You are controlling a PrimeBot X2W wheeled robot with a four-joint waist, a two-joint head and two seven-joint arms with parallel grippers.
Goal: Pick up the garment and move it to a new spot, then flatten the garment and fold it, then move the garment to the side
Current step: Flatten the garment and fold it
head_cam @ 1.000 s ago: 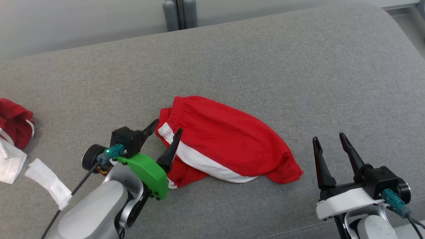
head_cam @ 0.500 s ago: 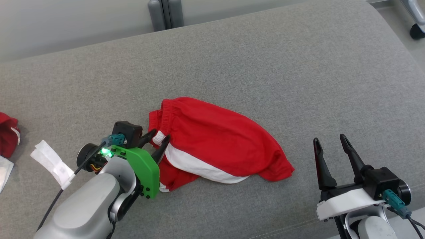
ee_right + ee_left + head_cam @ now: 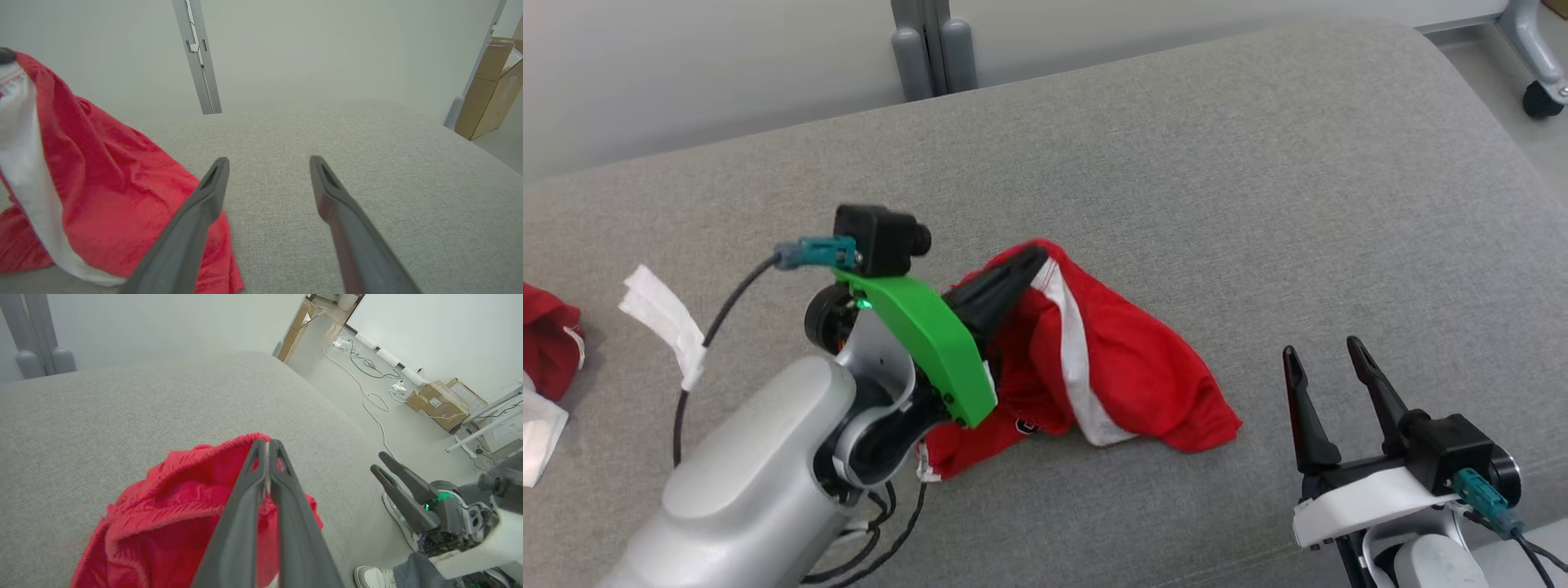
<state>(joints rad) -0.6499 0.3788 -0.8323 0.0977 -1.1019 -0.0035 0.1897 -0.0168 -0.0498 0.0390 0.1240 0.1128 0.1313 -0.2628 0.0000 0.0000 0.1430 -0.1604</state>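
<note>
The garment [image 3: 1127, 367] is a pair of red shorts with a white side stripe, bunched on the grey cushion [image 3: 1258, 180]. My left gripper [image 3: 1036, 255] is shut on its waistband and holds that edge up off the cushion, while the rest trails down to the right. From the left wrist the two fingers [image 3: 267, 447] are pressed together with red cloth [image 3: 179, 514] hanging below them. My right gripper [image 3: 1321, 353] stands open at the lower right, apart from the garment's hem. In the right wrist view the shorts [image 3: 94, 179] lie to the left of its spread fingers [image 3: 216, 171].
More red and white cloth [image 3: 547, 359] lies at the cushion's left edge. A grey post [image 3: 931, 45] rises behind the cushion. Off the cushion's right side the floor holds cables [image 3: 367, 375], cardboard boxes [image 3: 443, 404] and a person's shoe [image 3: 372, 576].
My left gripper closed on the waistband and lifted it up and to the right, so the shorts bunched up beneath it. The right gripper stayed put. The head camera shifted slightly.
</note>
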